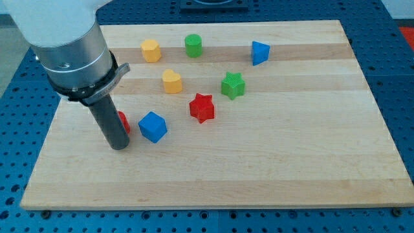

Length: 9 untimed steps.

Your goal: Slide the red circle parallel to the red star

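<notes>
The red circle (123, 121) lies at the board's left and is mostly hidden behind my rod; only its right edge shows. My tip (119, 146) rests on the board just below and left of it, touching or nearly touching it. The red star (202, 107) lies near the board's middle, to the right of the circle. A blue cube (152, 126) sits between them, close to the circle's right side.
A yellow heart (171, 81) and a green star (233, 85) lie above the red star. A yellow hexagon (151, 50), a green cylinder (193, 45) and a blue triangular block (259, 52) lie near the wooden board's (291, 155) top edge.
</notes>
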Available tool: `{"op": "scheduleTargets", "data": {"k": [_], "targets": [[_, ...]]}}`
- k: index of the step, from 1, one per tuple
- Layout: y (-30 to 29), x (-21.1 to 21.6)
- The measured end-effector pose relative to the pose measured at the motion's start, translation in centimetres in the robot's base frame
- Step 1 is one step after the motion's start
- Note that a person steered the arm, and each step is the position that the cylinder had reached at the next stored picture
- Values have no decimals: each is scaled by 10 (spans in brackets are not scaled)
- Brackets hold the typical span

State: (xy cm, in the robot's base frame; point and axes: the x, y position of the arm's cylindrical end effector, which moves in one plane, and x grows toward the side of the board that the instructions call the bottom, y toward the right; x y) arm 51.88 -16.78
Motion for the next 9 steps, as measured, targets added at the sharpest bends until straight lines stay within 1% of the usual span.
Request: {"op": "scheduleTargets", "data": {"k": [3,6,8,9], "targets": [[-30,-1],[-19,-1],[-17,-11],[-17,-25]]}}
